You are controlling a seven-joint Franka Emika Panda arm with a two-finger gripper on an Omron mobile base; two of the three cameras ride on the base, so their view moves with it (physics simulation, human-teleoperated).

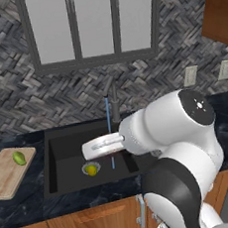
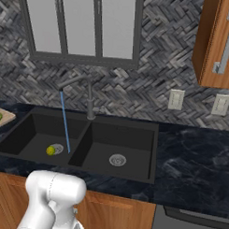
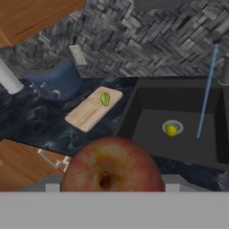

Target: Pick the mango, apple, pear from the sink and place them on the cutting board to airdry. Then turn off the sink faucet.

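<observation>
So the pincer is clamped on the apple right now; the hand view has that red fruit sitting big between the jaws, stem dimple facing the camera. In the left base view the hand hangs up in front of the sink, so the apple looks clear of the basin and ready to travel left.

The cutting board sits on the dark tabletop just left of the sink, and a green fruit already lies at its far end. That leaves plenty of bare wood nearer, which I'd guess is where the apple should go.

A yellow-green fruit rests on the left basin's drain, so there's one more trip after this. The sink faucet is pouring a thin blue stream into that same basin, landing just right of the fruit, so turning it off comes last.
</observation>
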